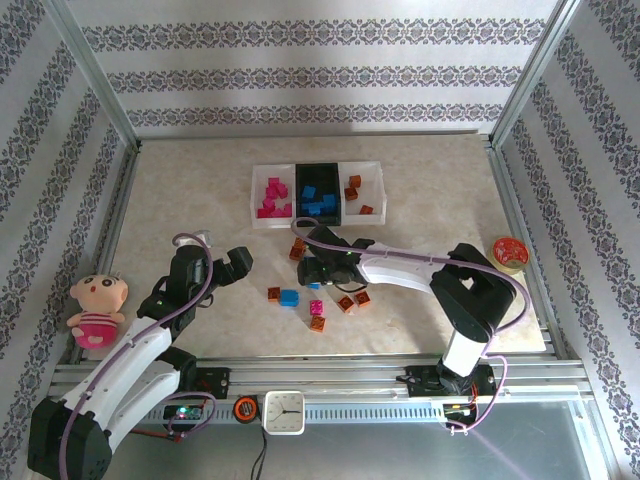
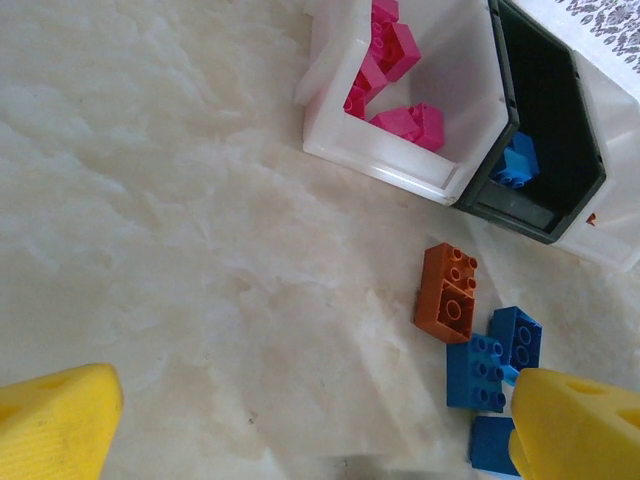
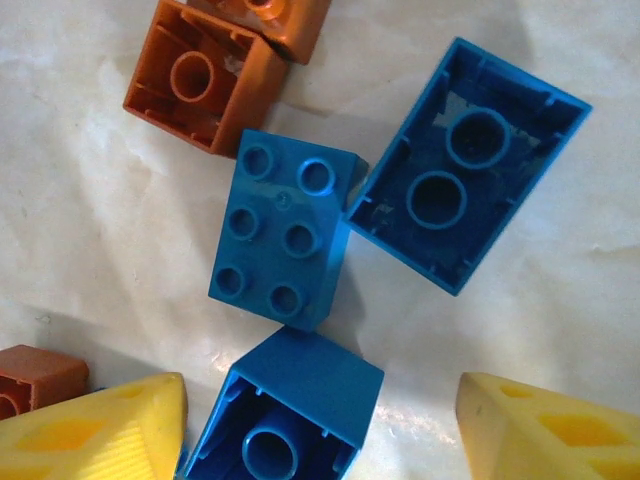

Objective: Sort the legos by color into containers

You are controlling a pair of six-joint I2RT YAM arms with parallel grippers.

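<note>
Currently: Both Pincers Spread, Sorting Incomplete

1. Containers [image 1: 272,222]: three joined bins at the far middle of the surface [image 1: 180,190]. The left white bin [image 2: 370,165] holds pink bricks [image 2: 395,50]. The black bin [image 2: 515,212] holds blue bricks [image 2: 515,160]. The right white bin [image 1: 380,185] holds orange bricks [image 1: 353,190].

2. Left pincer [image 2: 320,430]: spread wide, with nothing between its yellow fingertips [image 2: 55,420]. It hangs above bare surface, near the bins.

3. Right pincer [image 3: 320,430]: spread, low over a cluster of loose bricks near the middle of the surface. An upturned blue brick [image 3: 285,420] lies between its fingertips [image 3: 110,430]. The brick appears to touch one fingertip and stands clear of the other, though the frame edge cuts off the contact. Beyond it lie a studs-up blue brick [image 3: 280,240], a long upturned blue brick [image 3: 465,165] touching its corner, and an upturned orange brick [image 3: 200,85].

4. Loose bricks nearer the arms: a loose pink brick [image 1: 316,307], then a loose blue brick [image 1: 289,297] just beside a loose orange brick [image 1: 273,293]. Further orange ones lie close by.
</note>
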